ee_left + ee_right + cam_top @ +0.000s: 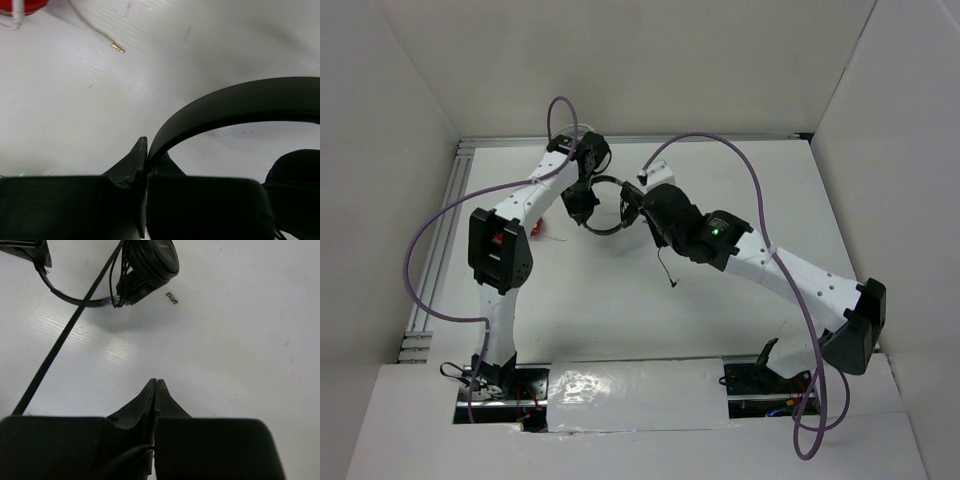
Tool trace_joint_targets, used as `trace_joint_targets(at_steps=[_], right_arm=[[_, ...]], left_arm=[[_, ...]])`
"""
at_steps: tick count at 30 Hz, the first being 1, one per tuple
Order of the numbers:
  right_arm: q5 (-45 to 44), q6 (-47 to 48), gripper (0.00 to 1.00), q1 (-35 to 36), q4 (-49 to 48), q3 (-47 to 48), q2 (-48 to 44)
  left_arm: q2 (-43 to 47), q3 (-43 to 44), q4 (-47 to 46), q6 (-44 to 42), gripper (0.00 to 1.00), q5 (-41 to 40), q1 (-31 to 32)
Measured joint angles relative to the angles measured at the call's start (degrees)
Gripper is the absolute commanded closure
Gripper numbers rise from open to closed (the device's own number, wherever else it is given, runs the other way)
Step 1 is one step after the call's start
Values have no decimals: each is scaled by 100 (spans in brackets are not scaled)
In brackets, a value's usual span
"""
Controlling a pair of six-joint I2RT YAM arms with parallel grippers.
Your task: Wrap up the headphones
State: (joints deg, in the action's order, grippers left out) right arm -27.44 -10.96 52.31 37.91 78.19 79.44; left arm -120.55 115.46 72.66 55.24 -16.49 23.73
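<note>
The black headphones [607, 205] are at mid-table, between my two grippers. My left gripper [147, 150] is shut on their thin headband [225, 107], and one padded earcup [295, 175] shows at the lower right of that view. In the right wrist view the other earcup [152, 260] and the headband [65, 295] lie ahead. Their thin black cable [65, 335] runs taut from the earcup down to my right gripper [156, 382]. That gripper is shut, with the cable pinched low between its fingers. A loose end of cable [666, 265] dangles under the right arm.
Red headphones [20, 5] with a white cable and gold plug [117, 48] lie just left of the left gripper, seen as a red spot [540, 228] from above. White walls enclose the table on three sides. A metal rail [445, 230] runs along the left edge.
</note>
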Motion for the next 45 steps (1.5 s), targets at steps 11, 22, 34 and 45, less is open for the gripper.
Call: trace_joint_targets(at_steps=[11, 22, 34, 45], right_arm=[[664, -170, 100, 205, -188, 173, 741], [1786, -446, 93, 273, -1565, -835, 1045], [2465, -632, 90, -111, -3143, -2614, 627], [2570, -295, 82, -341, -4649, -3748, -92]], left_arm=[[358, -258, 74, 411, 100, -9, -142], [1792, -1650, -1515, -24, 100, 1097, -490], [3768, -2771, -2863, -627, 100, 2868, -918], [4247, -2809, -2988, -898, 100, 3307, -1067]])
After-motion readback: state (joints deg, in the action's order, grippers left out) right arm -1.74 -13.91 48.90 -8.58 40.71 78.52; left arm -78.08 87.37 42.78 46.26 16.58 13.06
